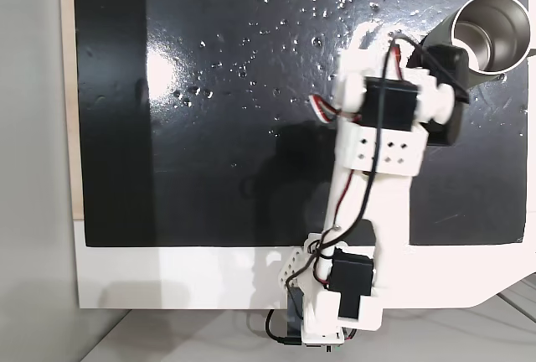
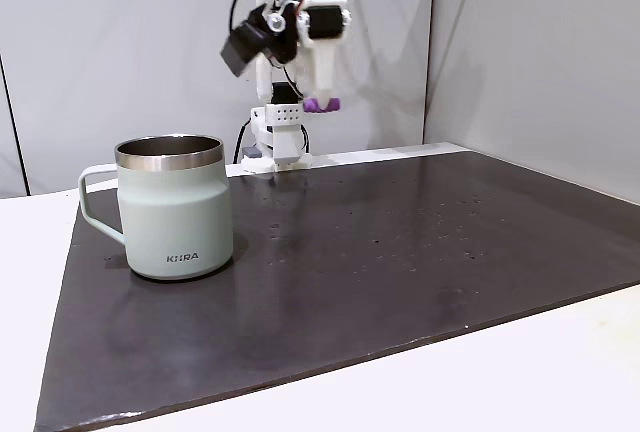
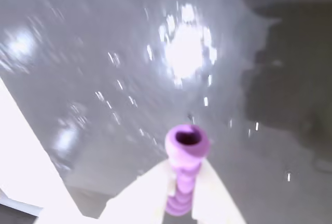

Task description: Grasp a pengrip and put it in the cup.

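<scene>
The pengrip, a light-purple ribbed cylinder, sticks out lengthwise between my white fingers in the wrist view, its open end facing the camera. My gripper is shut on it. In a fixed view from the side, the gripper holds the purple pengrip high above the dark mat. The grey-green cup stands upright on the near left of the mat, well apart from the gripper. From above, the cup sits at the top right, just beyond the arm's head.
A glossy black mat covers most of the white table. The arm's base is at the bottom edge in the fixed view from above. Grey walls stand behind the table. The cup's handle points left in the side view.
</scene>
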Robot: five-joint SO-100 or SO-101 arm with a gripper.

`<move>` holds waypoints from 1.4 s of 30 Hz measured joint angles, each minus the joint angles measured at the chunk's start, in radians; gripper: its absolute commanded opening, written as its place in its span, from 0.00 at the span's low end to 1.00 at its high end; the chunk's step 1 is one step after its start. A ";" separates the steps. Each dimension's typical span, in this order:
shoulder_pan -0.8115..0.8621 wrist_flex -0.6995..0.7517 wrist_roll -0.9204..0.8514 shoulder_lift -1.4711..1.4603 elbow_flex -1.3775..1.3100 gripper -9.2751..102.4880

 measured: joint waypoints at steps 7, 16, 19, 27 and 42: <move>0.241 0.008 -0.193 -0.002 -0.166 0.08; 0.344 -0.135 -0.290 -0.064 -0.249 0.08; 0.354 -0.183 -0.295 -0.100 -0.279 0.08; 0.356 -0.299 -0.295 -0.207 -0.336 0.08; 0.368 -0.373 -0.295 -0.296 -0.428 0.29</move>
